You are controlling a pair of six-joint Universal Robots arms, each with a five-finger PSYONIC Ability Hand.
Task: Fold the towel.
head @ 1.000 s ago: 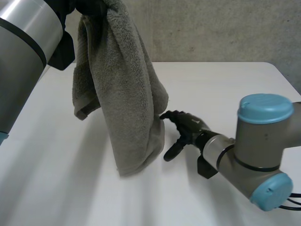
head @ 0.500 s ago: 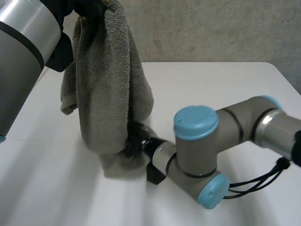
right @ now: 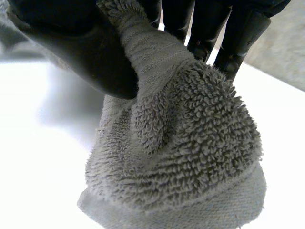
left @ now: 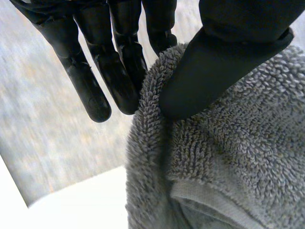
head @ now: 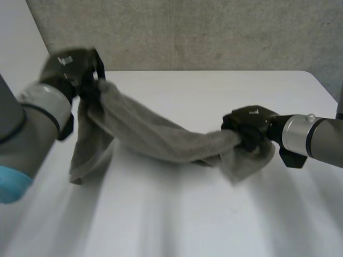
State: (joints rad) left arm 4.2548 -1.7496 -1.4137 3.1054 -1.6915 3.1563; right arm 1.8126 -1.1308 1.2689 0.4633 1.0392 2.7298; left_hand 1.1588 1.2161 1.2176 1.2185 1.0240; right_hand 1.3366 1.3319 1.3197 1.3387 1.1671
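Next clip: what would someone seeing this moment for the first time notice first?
The grey towel hangs like a sagging rope between the two hands, low over the white table. The left hand pinches one end at the table's far left, with a loose flap hanging below it. The right hand clutches the other end, bunched up, toward the right.

Towel (head: 161,136) strung across the table (head: 187,225) between the two hands

Left hand (head: 75,69) is up over the far left side of the table, pinching one end of the towel with its thumb against its fingers. Right hand (head: 247,126) sits lower, over on the right, pinching the other end the same way. The towel sags in between, a flap hangs down under each hand, and there's a wall (head: 214,32) behind the table.
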